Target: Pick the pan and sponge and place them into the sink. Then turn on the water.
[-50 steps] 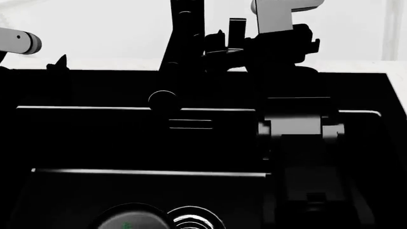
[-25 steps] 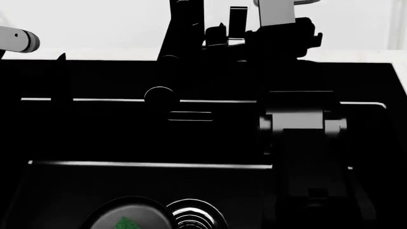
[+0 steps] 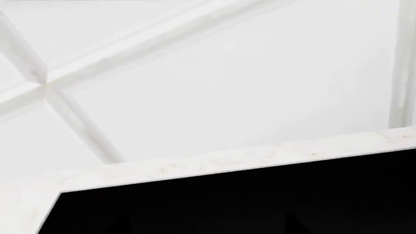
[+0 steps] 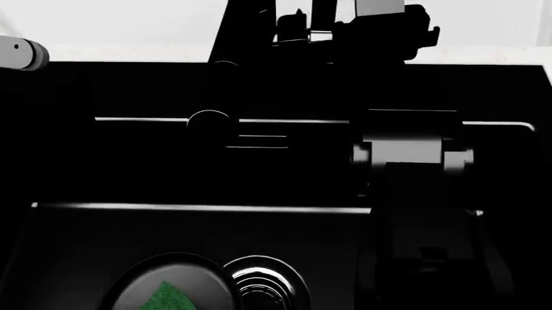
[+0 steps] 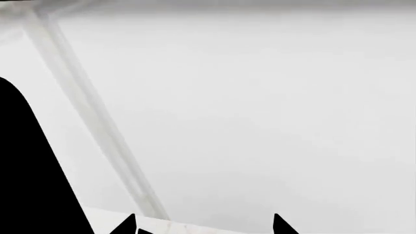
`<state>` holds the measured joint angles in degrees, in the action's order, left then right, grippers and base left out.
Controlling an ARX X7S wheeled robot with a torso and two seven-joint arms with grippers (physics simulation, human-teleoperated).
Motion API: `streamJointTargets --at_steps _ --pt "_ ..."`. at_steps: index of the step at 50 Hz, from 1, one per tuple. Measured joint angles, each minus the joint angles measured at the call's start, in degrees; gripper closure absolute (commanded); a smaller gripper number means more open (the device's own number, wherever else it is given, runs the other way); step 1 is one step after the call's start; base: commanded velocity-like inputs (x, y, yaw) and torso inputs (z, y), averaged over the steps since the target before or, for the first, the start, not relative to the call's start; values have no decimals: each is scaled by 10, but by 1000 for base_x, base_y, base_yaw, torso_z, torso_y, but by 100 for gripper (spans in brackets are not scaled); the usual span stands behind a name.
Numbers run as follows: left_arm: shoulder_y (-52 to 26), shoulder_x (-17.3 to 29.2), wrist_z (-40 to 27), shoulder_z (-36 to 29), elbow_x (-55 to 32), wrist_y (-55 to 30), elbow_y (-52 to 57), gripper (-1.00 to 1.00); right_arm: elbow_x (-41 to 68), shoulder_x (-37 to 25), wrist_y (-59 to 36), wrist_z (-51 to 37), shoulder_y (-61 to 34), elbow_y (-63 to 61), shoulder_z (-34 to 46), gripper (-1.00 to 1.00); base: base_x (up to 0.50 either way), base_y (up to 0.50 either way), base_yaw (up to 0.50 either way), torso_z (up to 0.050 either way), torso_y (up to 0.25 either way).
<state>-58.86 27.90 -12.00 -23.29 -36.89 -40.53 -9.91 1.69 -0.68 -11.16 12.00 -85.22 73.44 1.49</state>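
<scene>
In the head view the pan [image 4: 194,274] lies on the floor of the black sink [image 4: 86,232] at the near edge, its inside looking grey. The green sponge [image 4: 164,298] rests inside the pan. No water shows in any view. My right gripper [image 4: 304,29] is up by the black faucet [image 4: 242,32] behind the basin. In the right wrist view its fingertips [image 5: 126,225] stand wide apart, so my right gripper [image 5: 202,225] is open and empty, with the faucet [image 5: 26,170] beside it. Only a white link of my left arm [image 4: 17,53] shows; its gripper is lost against black.
The ringed drain [image 4: 263,290] sits next to the pan. An overflow slot [image 4: 257,142] marks the sink's back wall. My right forearm [image 4: 414,155] reaches across the basin's right side. A pale marble countertop [image 3: 227,158] borders the sink, with a white wall behind.
The head view has shifted, so the faucet and right gripper sit higher in the picture. More of the pan and sponge shows at the lower edge.
</scene>
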Motion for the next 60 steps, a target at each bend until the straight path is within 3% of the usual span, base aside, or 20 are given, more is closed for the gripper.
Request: streamJointTargets --at_steps 60 --pt "2 3 -9 1 -4 0 1 -100 32 -17 -9 0 14 -8 -59 -100 0 0 0 0 -1"
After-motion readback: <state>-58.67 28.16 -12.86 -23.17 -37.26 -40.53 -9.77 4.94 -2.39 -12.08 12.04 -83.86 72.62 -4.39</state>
